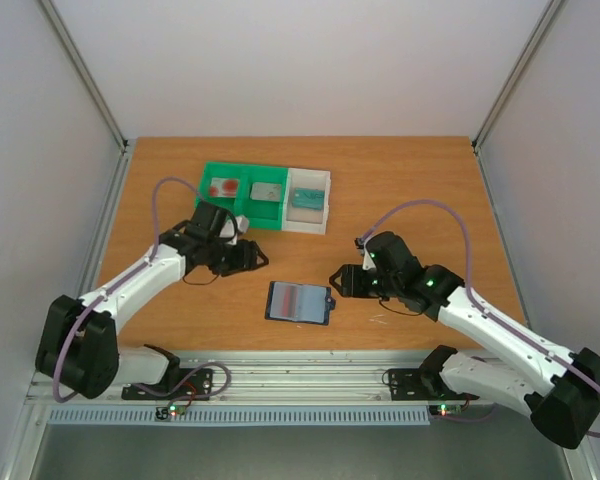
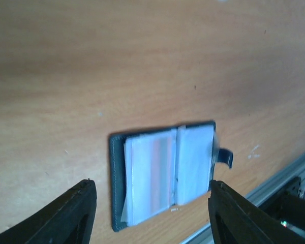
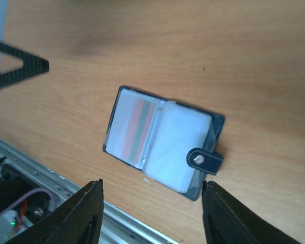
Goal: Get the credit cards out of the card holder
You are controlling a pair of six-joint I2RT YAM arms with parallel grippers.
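Note:
The card holder lies open and flat on the table near the front edge, its tab pointing right. It also shows in the left wrist view and the right wrist view. A card with red and grey stripes sits inside its left clear pocket. One credit card with red blotches lies in the green tray. My left gripper is open and empty, up-left of the holder, and frames it in its wrist view. My right gripper is open and empty just right of the tab.
A grey card lies in the green tray. A white compartment with a teal item joins its right side. The metal rail runs along the table's front edge, close below the holder. The left gripper's finger shows in the right wrist view.

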